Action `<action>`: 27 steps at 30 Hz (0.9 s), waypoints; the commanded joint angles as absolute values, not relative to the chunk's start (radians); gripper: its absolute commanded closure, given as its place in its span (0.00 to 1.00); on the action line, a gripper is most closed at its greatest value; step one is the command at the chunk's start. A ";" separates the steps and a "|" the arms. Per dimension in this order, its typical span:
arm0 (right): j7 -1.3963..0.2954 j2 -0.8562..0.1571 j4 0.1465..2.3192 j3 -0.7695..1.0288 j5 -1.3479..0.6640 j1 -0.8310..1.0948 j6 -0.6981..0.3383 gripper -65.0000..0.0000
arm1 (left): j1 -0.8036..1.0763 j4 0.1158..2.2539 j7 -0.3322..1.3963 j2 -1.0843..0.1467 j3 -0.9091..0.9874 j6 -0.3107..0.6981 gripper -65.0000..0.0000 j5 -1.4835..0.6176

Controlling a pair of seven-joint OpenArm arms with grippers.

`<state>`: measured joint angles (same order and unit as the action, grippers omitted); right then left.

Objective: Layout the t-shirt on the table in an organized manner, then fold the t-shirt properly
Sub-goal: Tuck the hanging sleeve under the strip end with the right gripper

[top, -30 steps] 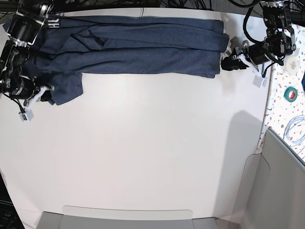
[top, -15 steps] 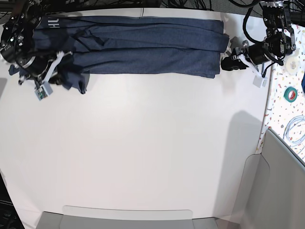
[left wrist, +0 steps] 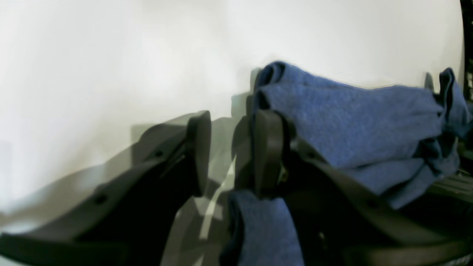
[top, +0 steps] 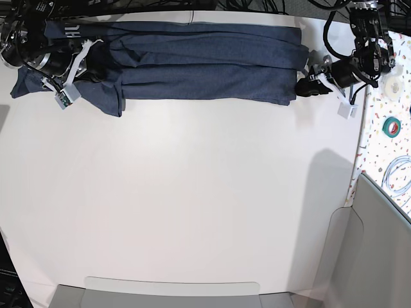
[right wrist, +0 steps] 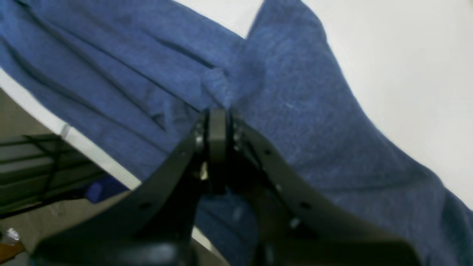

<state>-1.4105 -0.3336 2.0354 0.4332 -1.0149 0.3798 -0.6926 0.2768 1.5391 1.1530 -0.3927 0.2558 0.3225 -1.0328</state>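
The navy t-shirt [top: 205,64] lies folded lengthwise in a long band along the far edge of the white table [top: 192,192], with white lettering [top: 72,29] at its left end. My right gripper [top: 96,56] is over the shirt's left end. In the right wrist view it [right wrist: 218,114] is shut, pinching a fold of the cloth [right wrist: 314,111]. My left gripper [top: 302,86] is at the shirt's right end. In the left wrist view it [left wrist: 231,147] is open, with bare table between the fingers and the cloth [left wrist: 351,122] resting against the right finger [left wrist: 268,147].
A narrow speckled surface [top: 385,147] on the right holds a green tape roll [top: 392,125], a white roll [top: 393,86] and coiled cable [top: 398,176]. A grey panel [top: 379,256] stands at the lower right. Cables run along the far table edge.
My right gripper has carried the left sleeve part away from the table's left edge, farther back and to the right, onto the shirt band. My left gripper has edged toward the shirt's right end.
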 commanded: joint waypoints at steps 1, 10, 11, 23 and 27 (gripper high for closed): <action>-1.396 -0.348 2.052 0.440 -1.052 0.378 -0.698 1.00 | 0.285 1.540 1.182 -0.395 0.255 0.306 0.70 -0.952; -1.396 -0.433 2.052 0.343 -1.063 0.403 -0.698 1.00 | 0.283 1.541 1.182 -0.364 0.263 0.308 0.70 -0.905; -1.396 -0.450 2.052 0.312 -1.061 0.410 -0.698 1.00 | 0.283 1.541 1.182 -0.364 0.263 0.308 0.70 -0.905; -1.396 -0.492 2.045 0.110 -0.906 0.410 -0.698 1.00 | 0.251 1.543 1.184 -0.364 0.263 0.308 0.70 -0.905; -1.396 -0.532 2.045 0.087 -0.905 0.420 -0.698 1.00 | 0.251 1.543 1.184 -0.364 0.263 0.308 0.70 -0.905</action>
<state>-1.4033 -0.5163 2.0315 0.0841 -0.8928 0.4191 -0.6922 0.2436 1.5444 1.1500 -0.3576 0.2623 0.3248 -0.9623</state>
